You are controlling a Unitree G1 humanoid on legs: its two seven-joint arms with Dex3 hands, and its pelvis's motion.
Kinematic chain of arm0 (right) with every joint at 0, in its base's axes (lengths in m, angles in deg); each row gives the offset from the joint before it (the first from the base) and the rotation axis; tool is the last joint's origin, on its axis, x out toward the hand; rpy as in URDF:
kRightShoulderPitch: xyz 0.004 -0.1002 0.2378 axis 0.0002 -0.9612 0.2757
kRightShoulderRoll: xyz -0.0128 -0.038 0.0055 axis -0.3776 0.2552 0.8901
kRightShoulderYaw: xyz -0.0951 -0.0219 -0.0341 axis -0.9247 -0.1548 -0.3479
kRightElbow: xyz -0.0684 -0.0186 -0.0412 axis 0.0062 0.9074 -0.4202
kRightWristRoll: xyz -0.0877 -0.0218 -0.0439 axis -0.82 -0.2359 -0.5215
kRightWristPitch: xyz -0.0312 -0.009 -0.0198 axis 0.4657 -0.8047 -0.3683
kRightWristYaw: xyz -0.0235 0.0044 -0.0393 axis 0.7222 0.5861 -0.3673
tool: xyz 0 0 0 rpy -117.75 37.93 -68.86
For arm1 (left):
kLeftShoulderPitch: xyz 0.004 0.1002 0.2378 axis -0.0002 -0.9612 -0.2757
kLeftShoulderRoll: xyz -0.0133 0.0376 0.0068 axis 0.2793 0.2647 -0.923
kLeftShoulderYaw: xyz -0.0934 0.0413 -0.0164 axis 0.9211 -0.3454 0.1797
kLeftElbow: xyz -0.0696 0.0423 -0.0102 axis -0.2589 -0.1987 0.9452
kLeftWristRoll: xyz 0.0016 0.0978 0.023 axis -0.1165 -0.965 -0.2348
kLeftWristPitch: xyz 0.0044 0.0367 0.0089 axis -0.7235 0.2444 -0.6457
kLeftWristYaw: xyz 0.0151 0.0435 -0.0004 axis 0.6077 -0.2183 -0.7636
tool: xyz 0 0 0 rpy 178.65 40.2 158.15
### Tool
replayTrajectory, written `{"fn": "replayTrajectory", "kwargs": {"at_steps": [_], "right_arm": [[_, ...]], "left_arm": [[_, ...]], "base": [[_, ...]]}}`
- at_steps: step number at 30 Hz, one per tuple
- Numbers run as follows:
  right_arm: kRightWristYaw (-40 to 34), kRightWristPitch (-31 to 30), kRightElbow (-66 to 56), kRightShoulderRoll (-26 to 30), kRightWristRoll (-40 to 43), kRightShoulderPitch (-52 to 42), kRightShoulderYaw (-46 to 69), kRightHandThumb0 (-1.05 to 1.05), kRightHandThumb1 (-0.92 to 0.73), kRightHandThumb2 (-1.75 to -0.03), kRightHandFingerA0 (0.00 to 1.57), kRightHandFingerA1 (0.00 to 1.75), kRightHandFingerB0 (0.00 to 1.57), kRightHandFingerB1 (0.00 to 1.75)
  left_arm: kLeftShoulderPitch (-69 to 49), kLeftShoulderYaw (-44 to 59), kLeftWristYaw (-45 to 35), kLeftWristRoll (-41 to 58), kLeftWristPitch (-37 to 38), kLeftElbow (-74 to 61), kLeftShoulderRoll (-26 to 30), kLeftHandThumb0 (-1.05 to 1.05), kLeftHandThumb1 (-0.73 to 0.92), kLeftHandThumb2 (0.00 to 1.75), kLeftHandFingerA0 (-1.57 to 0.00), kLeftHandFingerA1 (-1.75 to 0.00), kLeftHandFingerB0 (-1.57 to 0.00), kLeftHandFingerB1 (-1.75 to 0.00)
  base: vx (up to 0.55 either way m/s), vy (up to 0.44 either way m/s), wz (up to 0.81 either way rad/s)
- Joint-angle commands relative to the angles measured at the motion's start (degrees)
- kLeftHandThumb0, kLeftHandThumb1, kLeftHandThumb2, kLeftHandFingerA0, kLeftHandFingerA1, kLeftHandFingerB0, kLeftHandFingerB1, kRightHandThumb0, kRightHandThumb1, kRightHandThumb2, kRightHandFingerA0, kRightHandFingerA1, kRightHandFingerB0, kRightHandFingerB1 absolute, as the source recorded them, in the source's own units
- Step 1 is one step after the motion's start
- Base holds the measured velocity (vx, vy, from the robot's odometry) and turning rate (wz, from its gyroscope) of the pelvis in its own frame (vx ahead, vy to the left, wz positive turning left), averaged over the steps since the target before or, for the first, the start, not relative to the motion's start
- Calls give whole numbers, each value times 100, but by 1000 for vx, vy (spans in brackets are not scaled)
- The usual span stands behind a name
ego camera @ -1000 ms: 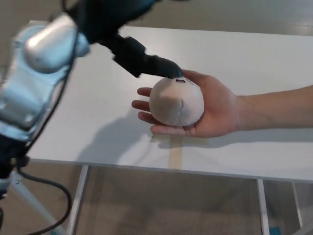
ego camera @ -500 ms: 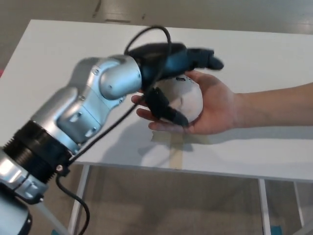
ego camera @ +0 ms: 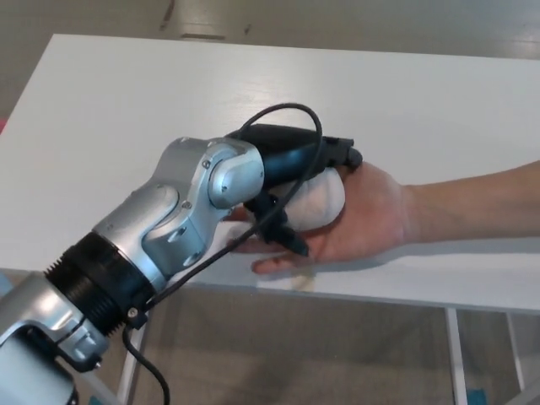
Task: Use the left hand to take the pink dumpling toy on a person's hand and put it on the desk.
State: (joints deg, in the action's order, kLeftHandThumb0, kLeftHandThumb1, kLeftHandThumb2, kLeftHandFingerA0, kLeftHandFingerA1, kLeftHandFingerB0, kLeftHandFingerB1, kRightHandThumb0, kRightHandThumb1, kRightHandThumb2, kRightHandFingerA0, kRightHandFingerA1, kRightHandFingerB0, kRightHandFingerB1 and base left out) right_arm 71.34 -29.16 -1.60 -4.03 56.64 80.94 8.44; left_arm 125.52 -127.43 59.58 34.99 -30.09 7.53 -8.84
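Wrapping over a pale pink, rounded plush dumpling toy [ego camera: 319, 197], the robot's black left hand [ego camera: 291, 181] has its two thick fingers [ego camera: 333, 153] laid across the toy's top and far side, while the thumb [ego camera: 284, 232] curls down along its near side, so the hand is clasped around the toy. Most of the toy is covered by the hand; only its right-hand bulge shows plainly (whatever markings it carries are hidden under the fingers). Behind the hand, a silver, jointed wrist and forearm [ego camera: 164, 224] run down toward the lower left of the view, ending in a ribbed black collar, and a thin black cable [ego camera: 278, 114] loops up over the wrist and trails down past the forearm.

Beneath the toy lies a person's open hand [ego camera: 367, 215], palm up, reaching in from the right edge on a bare forearm [ego camera: 472, 202]; the toy sits in that palm, and the person's fingertips poke out under the robot's thumb. Whether the toy is lifted clear of the palm cannot be told from this angle.

All of this hovers over the near part of a white, flat rectangular desk [ego camera: 169, 93], whose far stretch is bare. Under its front edge, thin white metal legs [ego camera: 449, 354] stand on a beige floor [ego camera: 295, 354]. The robot's right hand does not appear.
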Motion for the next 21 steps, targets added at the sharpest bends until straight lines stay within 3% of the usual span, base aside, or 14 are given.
{"fn": "replayTrajectory", "kwargs": {"at_steps": [1, 2, 4, 7, 8, 9, 15, 21], "right_arm": [[9, -26, -5, 27, 22, -49, -16, -21, -66, -59, 62, 45, 52, 42], [10, -29, -8, 36, 32, -16, -10, -21, -66, -59, 62, 45, 52, 42], [12, -34, -12, 40, 42, -4, -6, -21, -66, -59, 62, 45, 52, 42], [26, -27, -18, 40, 51, -4, -4, -21, -66, -59, 62, 45, 52, 42], [35, -27, -16, 39, 64, -6, 8, -21, -66, -60, 61, 45, 52, 43], [40, -26, -14, 37, 74, -8, 18, -21, -66, -60, 62, 45, 53, 43], [40, -21, -24, 27, 43, 8, -16, -21, -66, -60, 61, 45, 53, 43], [61, -80, -8, 83, 31, 133, -31, -21, -66, -60, 61, 45, 52, 42]], "left_arm": [[-408, 180, 455, -284, 304, 146, -112, -21, 71, 62, -75, -121, -60, -39], [-532, 302, 821, -352, 449, 66, -132, -17, 80, 62, -70, -162, -71, -47], [-601, 378, 1047, -445, 560, 13, -141, -18, 82, 61, -66, -166, -67, -45], [-660, 470, 1266, -582, 706, -9, -165, -19, 81, 61, -66, -165, -70, -46], [-665, 494, 1283, -618, 717, -15, -171, -35, 70, 66, -73, -151, -72, -52], [-662, 535, 1259, -648, 714, -21, -178, -38, 69, 71, -74, -145, -77, -57], [-650, 648, 1224, -693, 836, 79, -203, -39, 69, 68, -72, -147, -74, -54], [-560, 780, 1257, -686, 1036, 213, -272, -39, 68, 71, -75, -145, -79, -61]], "base": [[0, 0, 0], [0, 0, 0], [0, 0, 0], [0, 0, 0], [0, 0, 0], [0, 0, 0], [0, 0, 0], [0, 0, 0]]}}
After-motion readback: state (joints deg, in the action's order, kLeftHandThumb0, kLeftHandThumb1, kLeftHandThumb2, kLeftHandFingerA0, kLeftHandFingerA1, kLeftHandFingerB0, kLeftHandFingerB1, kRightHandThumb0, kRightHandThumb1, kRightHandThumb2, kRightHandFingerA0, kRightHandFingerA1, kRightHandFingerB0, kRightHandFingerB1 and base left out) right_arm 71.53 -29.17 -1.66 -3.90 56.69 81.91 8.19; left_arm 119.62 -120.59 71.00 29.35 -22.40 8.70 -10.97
